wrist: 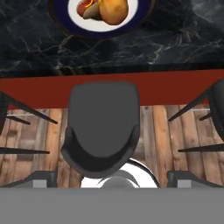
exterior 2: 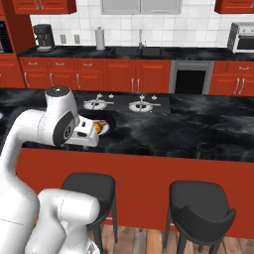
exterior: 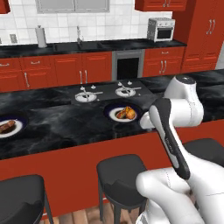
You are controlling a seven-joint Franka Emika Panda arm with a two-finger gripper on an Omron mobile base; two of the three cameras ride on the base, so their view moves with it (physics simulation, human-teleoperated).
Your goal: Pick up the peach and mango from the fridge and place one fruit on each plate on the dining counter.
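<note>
Left base view, arm folded over dining counter [exterior: 65,127] edge, tool state unclear

Red fronts, black marble, white plates.
The worktop [exterior: 65,122] is glossy black marble veined grey, over red panels. The plate [exterior: 111,114] is white with a dark blue rim; the peach [wrist: 113,10] on it is orange. The stool [wrist: 101,127] is dark grey, the floor [wrist: 162,140] brown wood planks.

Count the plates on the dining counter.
2: one plate near the arm holding fruit, and another plate at the far left edge of the left base view. Others may be hidden.
</note>
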